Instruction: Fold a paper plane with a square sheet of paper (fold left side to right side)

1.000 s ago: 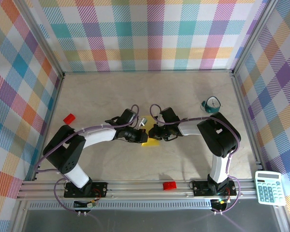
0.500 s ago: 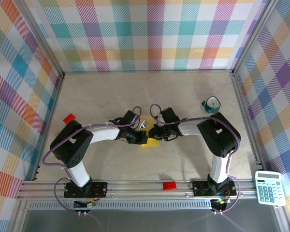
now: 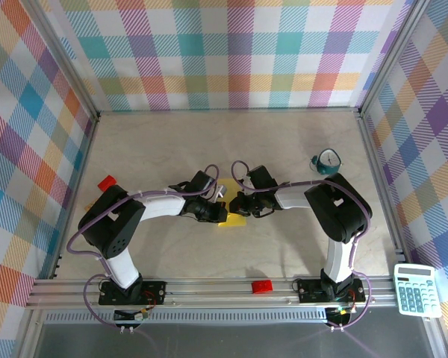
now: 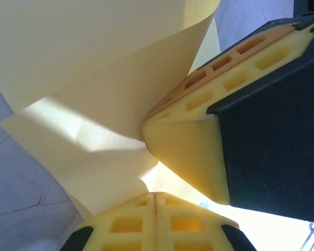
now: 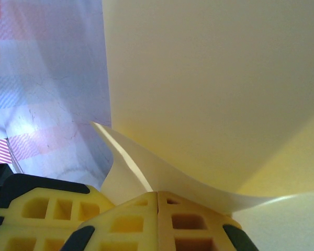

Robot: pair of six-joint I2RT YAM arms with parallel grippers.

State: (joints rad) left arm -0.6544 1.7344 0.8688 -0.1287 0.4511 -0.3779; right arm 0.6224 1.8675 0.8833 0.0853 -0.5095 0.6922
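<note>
We are seemingly working the left-to-right fold: the left gripper and the right gripper, fingertips close together, are both pinching shut on the square sheet of paper mid-table, so next we are likely needing to carry its curled flap toward 3 o'clock.

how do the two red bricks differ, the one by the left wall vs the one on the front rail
The left red brick lies on the table; the rail red brick sits on the front rail. The left red brick is turned at an angle; the rail red brick lies along it. Both are small and red.
</note>
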